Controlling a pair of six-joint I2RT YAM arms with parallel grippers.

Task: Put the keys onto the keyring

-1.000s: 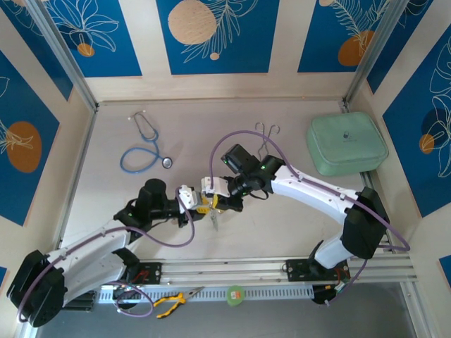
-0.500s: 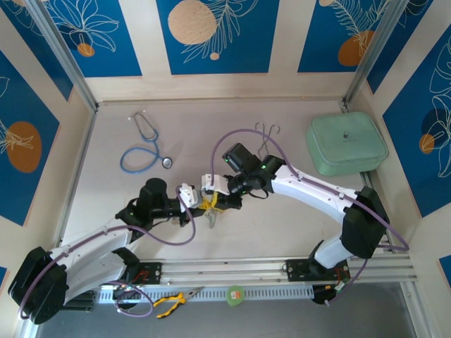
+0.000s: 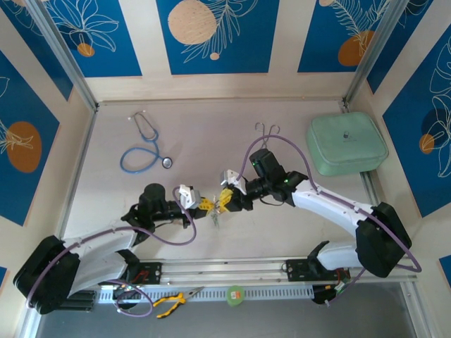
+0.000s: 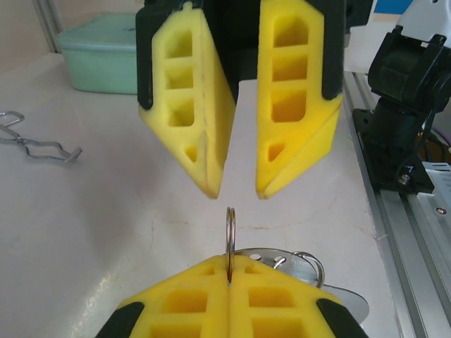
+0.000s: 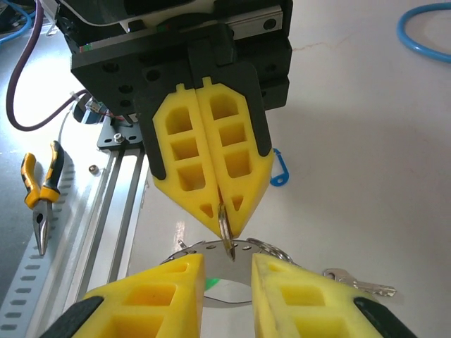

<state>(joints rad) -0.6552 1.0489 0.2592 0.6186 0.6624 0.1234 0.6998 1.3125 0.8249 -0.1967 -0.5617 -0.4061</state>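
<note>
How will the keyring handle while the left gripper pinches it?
Probably floppy: the left gripper holds only one thin ring of the keyring, with further rings linked on. The smooth metal edge may pivot in the grip.

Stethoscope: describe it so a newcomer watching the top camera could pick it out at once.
Start at the far left part of the table. The stethoscope lies flat there, on its own. Its looped blue tubing and round silver chest piece set it apart from the boxy mint-green case at the far right.
</note>
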